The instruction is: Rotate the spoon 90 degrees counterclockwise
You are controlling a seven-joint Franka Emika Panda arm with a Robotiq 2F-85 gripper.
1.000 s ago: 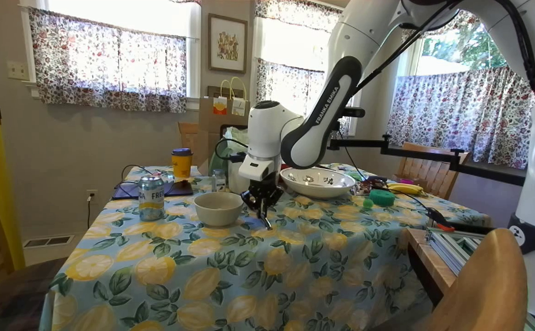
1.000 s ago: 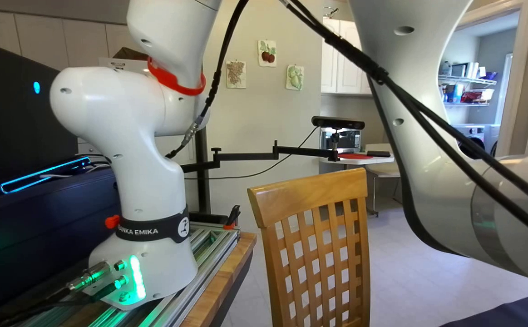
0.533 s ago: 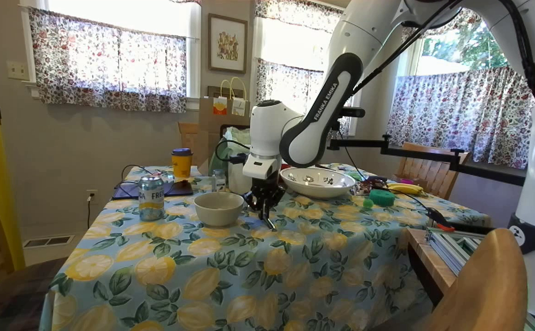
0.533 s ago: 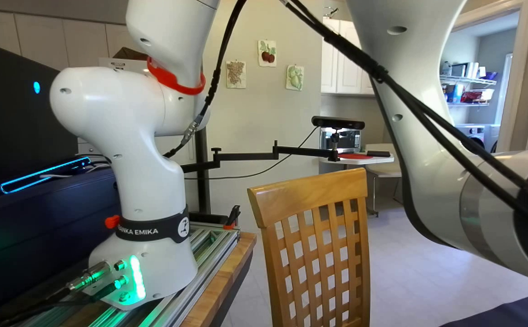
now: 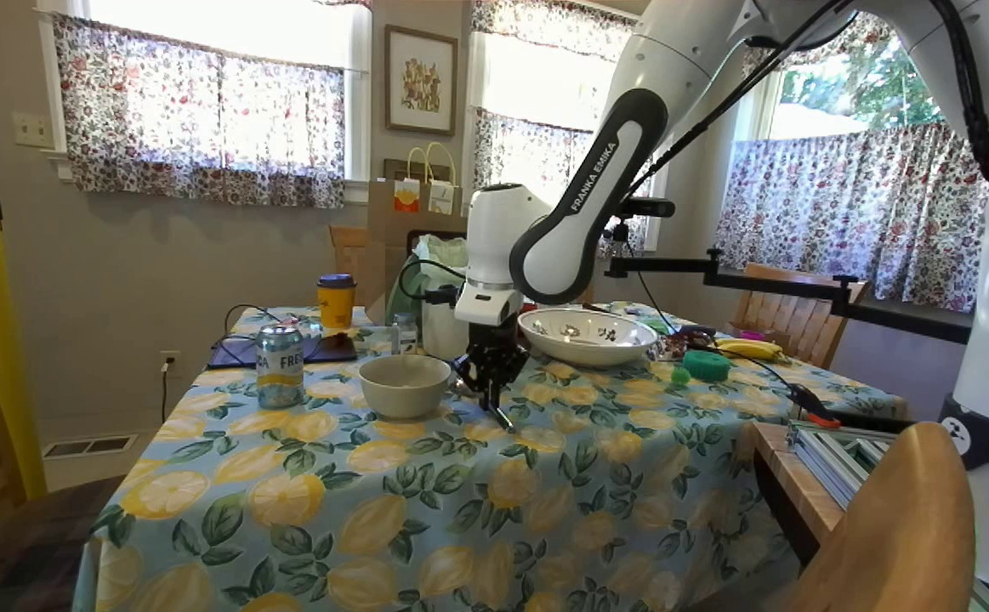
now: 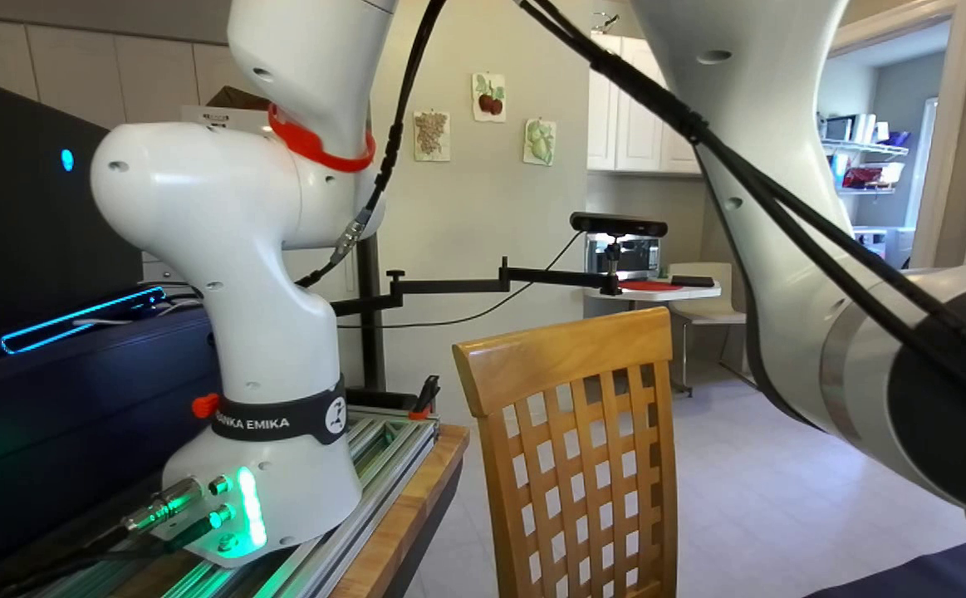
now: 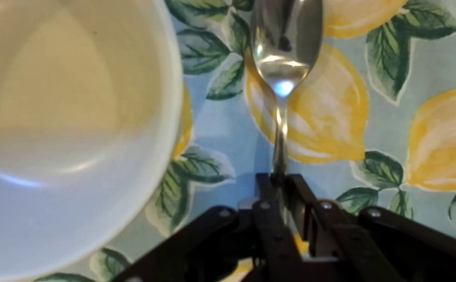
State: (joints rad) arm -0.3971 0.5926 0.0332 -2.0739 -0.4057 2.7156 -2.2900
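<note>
The silvery metal spoon (image 7: 284, 51) shows in the wrist view with its bowl end at the top and its handle running down between the fingertips. My gripper (image 7: 279, 183) is shut on the spoon's handle. In an exterior view the gripper (image 5: 489, 403) is low over the table, just beside the small white bowl (image 5: 403, 393). There the handle end of the spoon (image 5: 503, 420) sticks out below the fingers. I cannot tell whether the spoon touches the cloth. The white bowl also fills the left of the wrist view (image 7: 173, 94).
A can (image 5: 280, 367) stands beyond the small bowl. A wide patterned bowl (image 5: 586, 340), a green round item (image 5: 706, 365) and bananas (image 5: 749, 348) are farther along the table. A yellow cup (image 5: 337, 302) stands at the back. A wooden chair (image 6: 570, 357) shows in an exterior view.
The gripper has shifted slightly away from the small white bowl and turned a little, carrying the spoon. The spoon's handle end has moved slightly right in an exterior view. The arm links have shifted.
</note>
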